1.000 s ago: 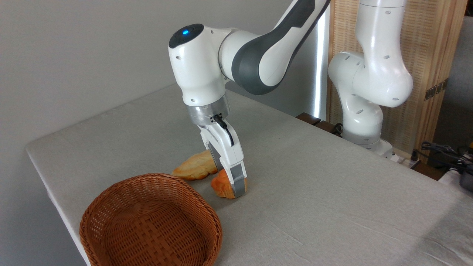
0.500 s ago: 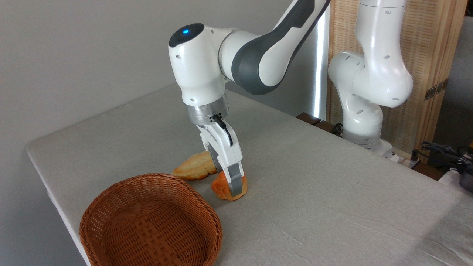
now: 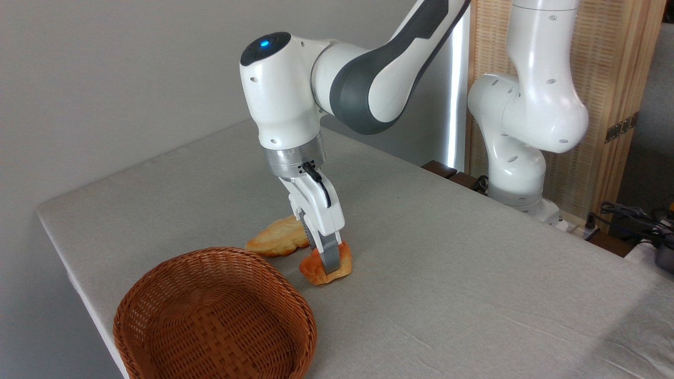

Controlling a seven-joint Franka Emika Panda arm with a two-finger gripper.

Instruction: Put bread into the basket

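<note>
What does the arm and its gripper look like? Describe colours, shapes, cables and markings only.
The arm has glossy white rounded shells with dark grey joint bands, and a black cap with a blue light on the wrist housing. Below is a silver ring with a black cable plugged in. The gripper has a white body and grey finger pads.

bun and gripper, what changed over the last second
The gripper has stayed in place and closed its fingers on the orange bun, which still rests on the table. The braided loaf and the empty basket stayed as they were.
</note>
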